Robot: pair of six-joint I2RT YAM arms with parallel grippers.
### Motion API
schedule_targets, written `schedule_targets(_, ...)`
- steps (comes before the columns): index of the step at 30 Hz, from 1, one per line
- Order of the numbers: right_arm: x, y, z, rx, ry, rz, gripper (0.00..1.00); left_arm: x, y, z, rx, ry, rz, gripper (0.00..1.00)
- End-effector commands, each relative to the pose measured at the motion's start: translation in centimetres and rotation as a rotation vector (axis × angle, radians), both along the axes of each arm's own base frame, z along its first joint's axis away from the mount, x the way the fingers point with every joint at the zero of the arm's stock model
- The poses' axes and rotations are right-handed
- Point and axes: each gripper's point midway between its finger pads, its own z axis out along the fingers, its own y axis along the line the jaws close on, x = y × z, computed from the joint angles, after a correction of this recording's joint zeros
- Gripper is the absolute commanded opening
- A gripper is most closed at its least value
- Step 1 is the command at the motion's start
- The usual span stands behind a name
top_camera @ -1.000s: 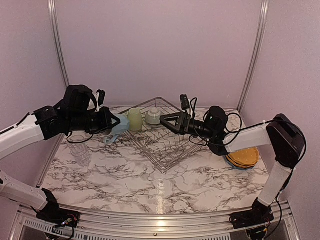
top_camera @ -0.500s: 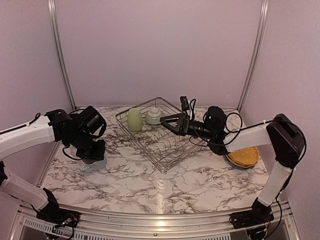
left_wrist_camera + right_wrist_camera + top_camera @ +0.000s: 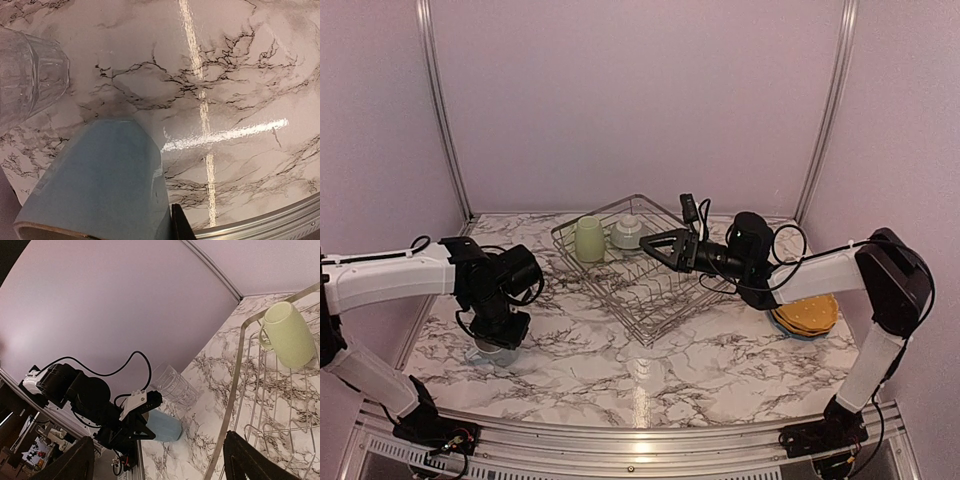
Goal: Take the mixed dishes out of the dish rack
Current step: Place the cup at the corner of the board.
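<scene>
Your left gripper (image 3: 498,338) has swung away from the dish rack's (image 3: 642,300) left corner, dropped toward the near-left of the marble table (image 3: 235,65), light blue mug (image 3: 100,180) carried along in its closed jaws, now low beside the clear glass (image 3: 25,80).

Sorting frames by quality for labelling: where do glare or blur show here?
Left wrist: bright glare streaks cross the marble table, and the light blue mug looms soft up close. Right wrist: its own fingers are dark and blurred, while the pale green cup is sharp.
</scene>
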Motion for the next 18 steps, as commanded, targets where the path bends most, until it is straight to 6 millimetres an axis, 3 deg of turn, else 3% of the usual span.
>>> schedule_targets(1, 0.6, -0.5, 1.0, 0.003, -0.027, -0.027, 0.86, -0.8, 1.9, -0.6, 0.093, 0.017, -0.019, 0.06)
schedule_targets(3, 0.5, -0.3, 0.9, 0.003, -0.022, -0.022, 0.86, -0.8, 2.0, -0.7, 0.099, 0.016, -0.014, 0.11)
schedule_targets(9, 0.6, -0.4, 0.8, -0.004, -0.020, -0.027, 0.86, -0.3, 1.6, 0.7, 0.059, -0.030, -0.013, 0.42)
schedule_targets(18, 1.2, -0.3, 0.1, -0.047, -0.014, -0.052, 0.86, 0.7, 1.1, 4.5, -0.014, -0.133, -0.009, 0.64)
